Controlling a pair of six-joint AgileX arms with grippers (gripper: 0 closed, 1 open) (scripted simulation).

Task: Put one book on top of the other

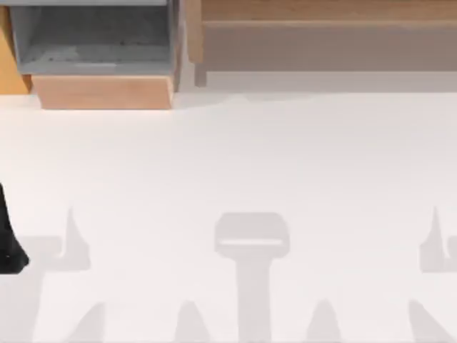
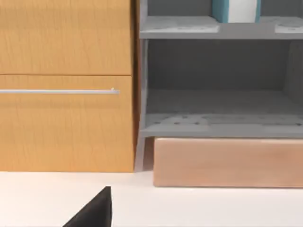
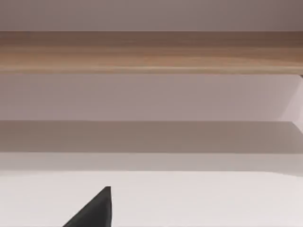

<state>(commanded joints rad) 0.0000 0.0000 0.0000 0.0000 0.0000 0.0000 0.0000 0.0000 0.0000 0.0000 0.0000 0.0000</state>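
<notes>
A book (image 2: 235, 10) with teal covers and white pages stands upright on the upper grey shelf board (image 2: 189, 28) of the shelf unit, cut off by the picture's edge. A black part of my left gripper (image 2: 94, 212) pokes into the left wrist view, low over the white table and well short of the shelf. My left arm (image 1: 8, 239) is a dark shape at the table's left edge in the top view. A black part of my right gripper (image 3: 94, 212) hangs over the table, facing a wooden ledge (image 3: 151, 52).
The grey shelf unit (image 1: 93, 39) stands at the back left on a pale wooden base (image 1: 103, 91), beside an orange cabinet with a drawer handle (image 2: 59, 91). A long wooden bench-like ledge (image 1: 321, 28) runs along the back right. The white table (image 1: 235, 157) spreads in front.
</notes>
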